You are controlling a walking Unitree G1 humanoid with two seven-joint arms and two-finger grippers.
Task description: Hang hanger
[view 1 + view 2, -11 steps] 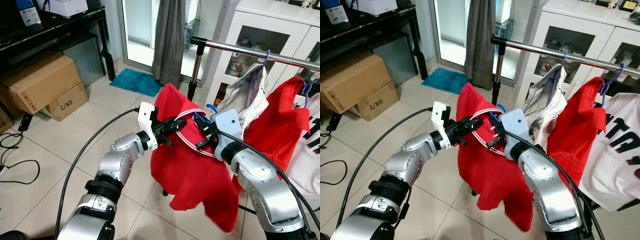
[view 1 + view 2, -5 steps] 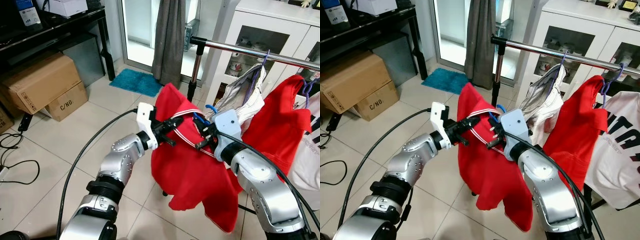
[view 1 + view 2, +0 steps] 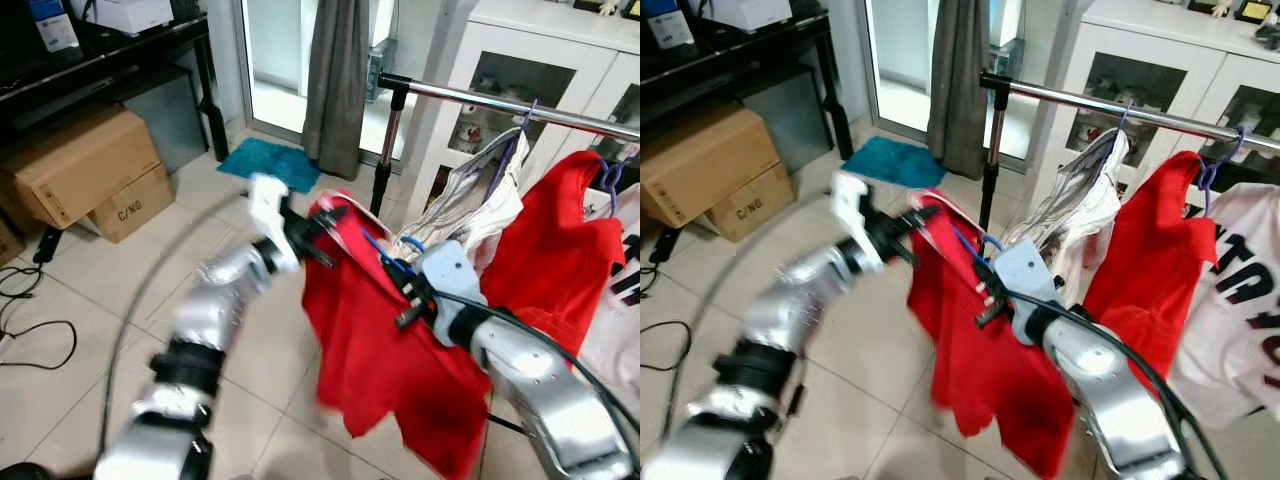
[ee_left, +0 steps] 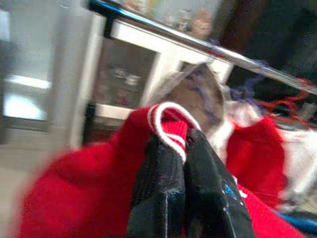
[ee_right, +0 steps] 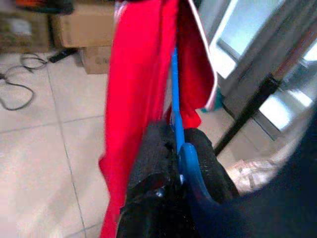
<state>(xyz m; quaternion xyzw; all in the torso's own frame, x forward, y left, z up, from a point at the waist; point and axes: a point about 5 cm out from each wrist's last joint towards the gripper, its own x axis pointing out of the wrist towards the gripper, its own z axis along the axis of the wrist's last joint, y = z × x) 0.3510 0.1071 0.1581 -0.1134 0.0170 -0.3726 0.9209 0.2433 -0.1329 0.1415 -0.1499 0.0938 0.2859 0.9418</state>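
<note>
This is a lived-in room of a home, used for drying or storing laundry. A chrome clothes rail (image 3: 1090, 103) on a black upright carries hung garments: a grey-white patterned garment (image 3: 1075, 200), a red shirt (image 3: 1145, 260) and a white printed T-shirt (image 3: 1235, 300). Just behind the rail stands a white glass-fronted display cabinet (image 3: 1160, 70) with small ornaments inside. Beyond the rail's end, a grey curtain (image 3: 962, 80) hangs by a glass door, with a small teal mat (image 3: 885, 160) on the pale tiled floor (image 3: 855, 340) below. Well away from the rail, brown cardboard boxes (image 3: 705, 165) sit under a black desk (image 3: 740, 45).
</note>
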